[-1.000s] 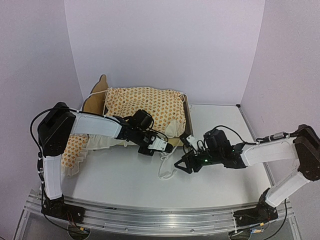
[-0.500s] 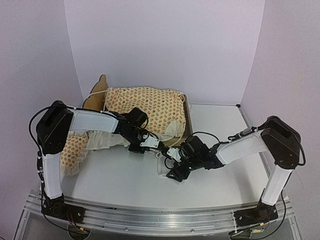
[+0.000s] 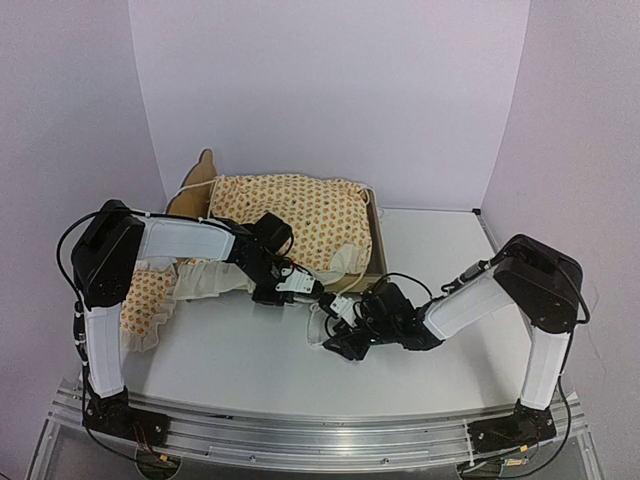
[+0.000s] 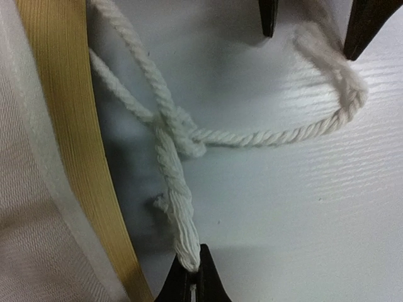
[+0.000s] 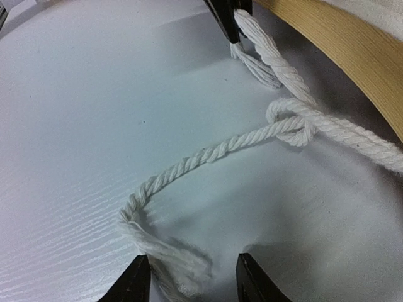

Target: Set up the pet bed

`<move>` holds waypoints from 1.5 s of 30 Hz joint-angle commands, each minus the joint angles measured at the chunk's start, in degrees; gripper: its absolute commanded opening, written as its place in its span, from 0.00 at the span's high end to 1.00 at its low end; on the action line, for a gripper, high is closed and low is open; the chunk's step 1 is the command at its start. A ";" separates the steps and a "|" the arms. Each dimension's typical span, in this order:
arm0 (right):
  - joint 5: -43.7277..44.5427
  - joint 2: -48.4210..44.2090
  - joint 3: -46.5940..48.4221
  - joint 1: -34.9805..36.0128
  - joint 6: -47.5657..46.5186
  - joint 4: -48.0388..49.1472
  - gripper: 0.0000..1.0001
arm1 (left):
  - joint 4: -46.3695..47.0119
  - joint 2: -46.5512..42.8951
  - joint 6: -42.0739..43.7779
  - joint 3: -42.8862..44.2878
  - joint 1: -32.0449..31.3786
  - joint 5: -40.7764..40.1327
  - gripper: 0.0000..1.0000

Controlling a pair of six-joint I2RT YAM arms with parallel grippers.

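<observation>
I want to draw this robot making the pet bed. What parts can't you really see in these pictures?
- Top view: the left arm covers the pet bed's near side and part of the pillow.
- Top view: the cord's knot is too small to read.
- Left wrist view: the picture edge cuts off the wooden frame.
- Right wrist view: the bottom edge cuts off the cord's frayed end inside the right gripper.

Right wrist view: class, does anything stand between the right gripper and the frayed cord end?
Nothing visible does. The frayed cord end lies on bare table inside the open right gripper; the left gripper pinches the other end, beyond the knot.
</observation>
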 commanded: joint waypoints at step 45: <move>12.83 -33.73 24.99 -32.73 12.84 -23.70 1.00 | 9.86 -3.59 12.97 -15.97 -10.89 -1.72 1.00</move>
